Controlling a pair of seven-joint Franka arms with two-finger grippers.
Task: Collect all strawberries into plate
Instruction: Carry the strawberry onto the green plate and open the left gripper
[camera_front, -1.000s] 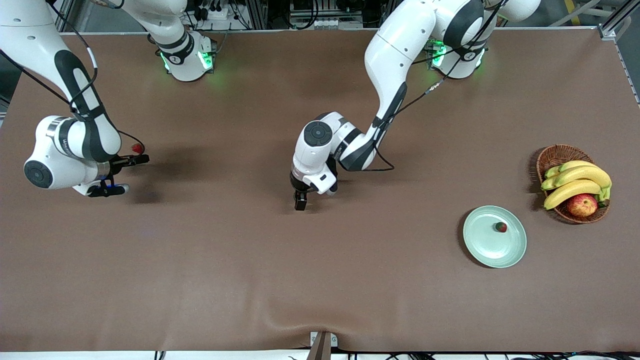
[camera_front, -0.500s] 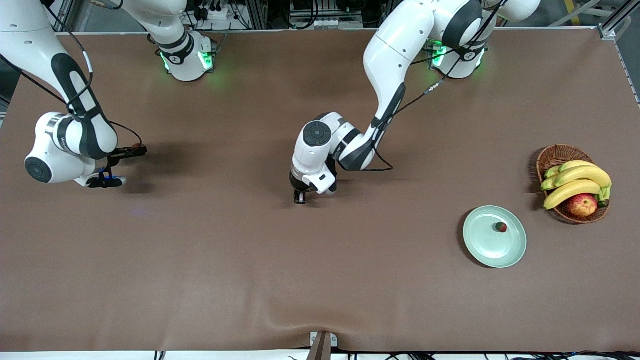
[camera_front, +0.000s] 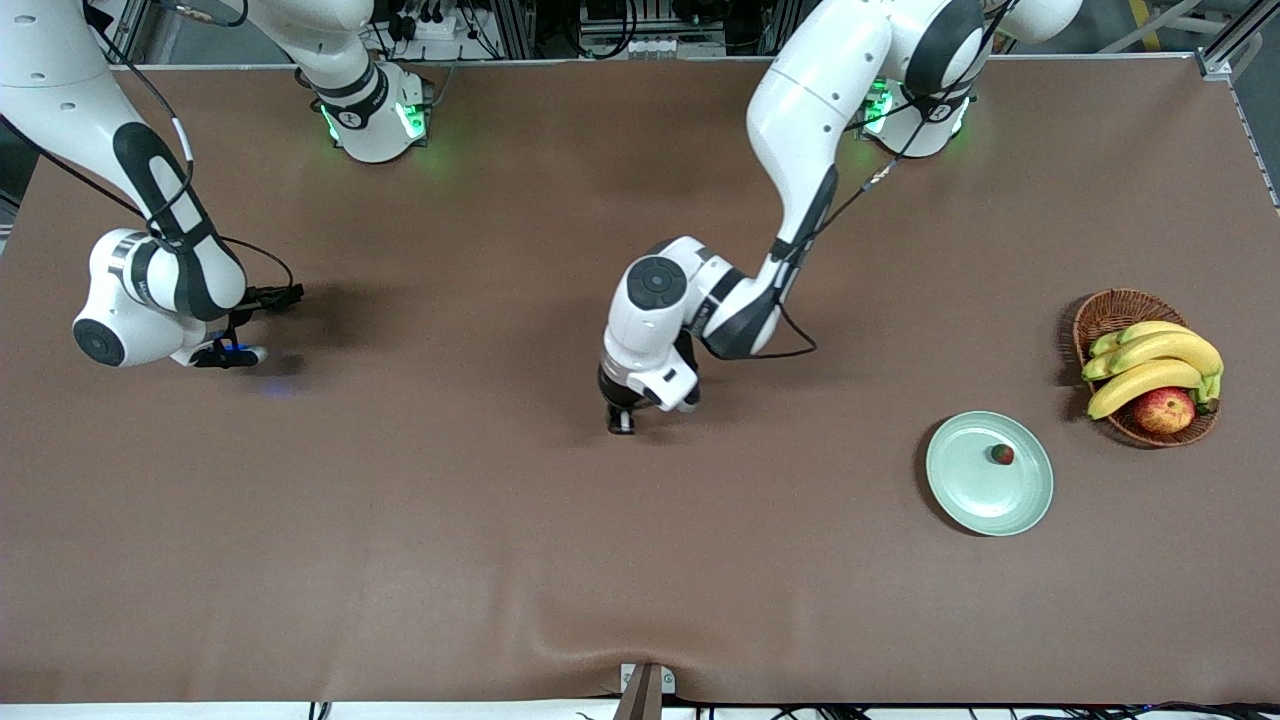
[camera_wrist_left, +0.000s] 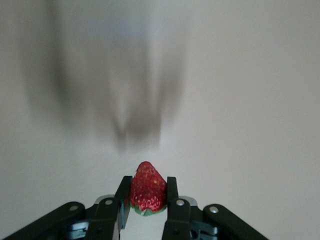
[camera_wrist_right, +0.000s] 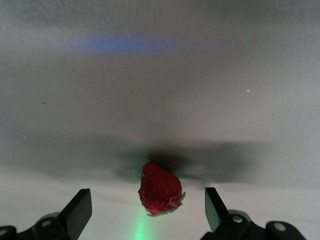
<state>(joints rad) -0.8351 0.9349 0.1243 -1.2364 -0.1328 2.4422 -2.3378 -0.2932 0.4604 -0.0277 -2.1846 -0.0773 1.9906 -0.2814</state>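
Note:
My left gripper (camera_front: 621, 422) hangs low over the middle of the table, shut on a red strawberry (camera_wrist_left: 148, 187) with a green cap, pinched between both fingers. My right gripper (camera_front: 250, 325) is down near the right arm's end of the table and stands open. A second strawberry (camera_wrist_right: 160, 187) lies on the cloth between its fingers (camera_wrist_right: 80, 210), touching neither. The front view shows neither of these two berries. The pale green plate (camera_front: 965, 490) sits toward the left arm's end, with a third strawberry (camera_front: 1001, 454) on it.
A wicker basket (camera_front: 1110, 310) with bananas (camera_front: 1150, 362) and an apple (camera_front: 1164, 409) stands beside the plate, a little farther from the front camera. Brown cloth covers the whole table.
The left gripper shut on its strawberry and moved a little toward the plate's end of the table. The right gripper came over the other strawberry, which now lies between its open fingers.

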